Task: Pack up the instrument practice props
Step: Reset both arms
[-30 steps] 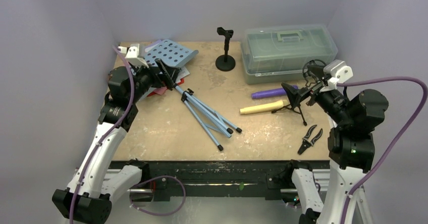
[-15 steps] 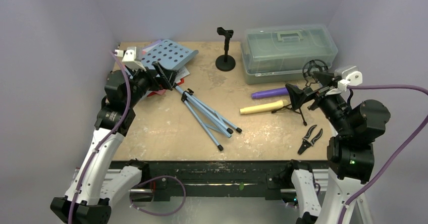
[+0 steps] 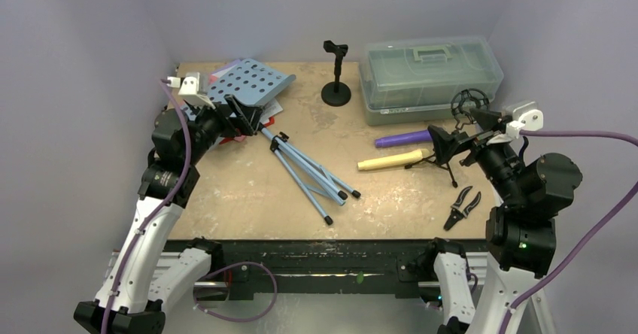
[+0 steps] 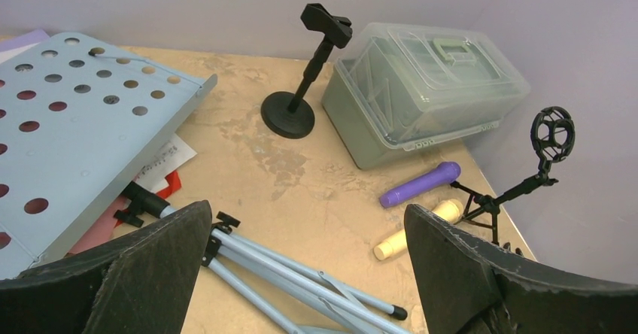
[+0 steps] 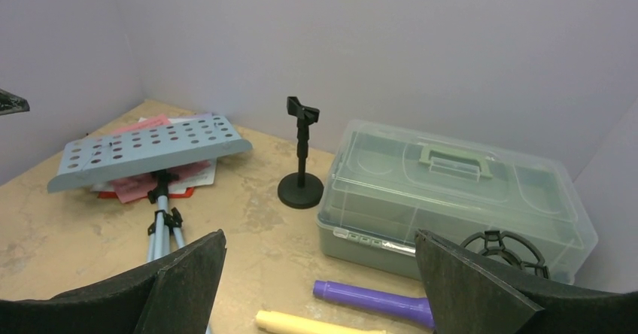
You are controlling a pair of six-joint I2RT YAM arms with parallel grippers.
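Observation:
The light-blue perforated music rest lies at the back left on the red folder and sheet music. Its tripod legs stretch toward the middle. The purple microphone and cream microphone lie right of centre. One black mic holder stands on a round base at the back. The other black mic holder, on a small tripod, stands by the microphones. My left gripper is open and empty above the rest's near edge. My right gripper is open and empty above the tripod holder.
The translucent grey-green plastic box with a handle sits shut at the back right. Small black pliers lie near the front right edge. Grey walls close in the table on three sides.
The left arm has hardly moved. The right arm has drawn back to the right and its wrist has turned. Both grippers stay open and no object has moved.

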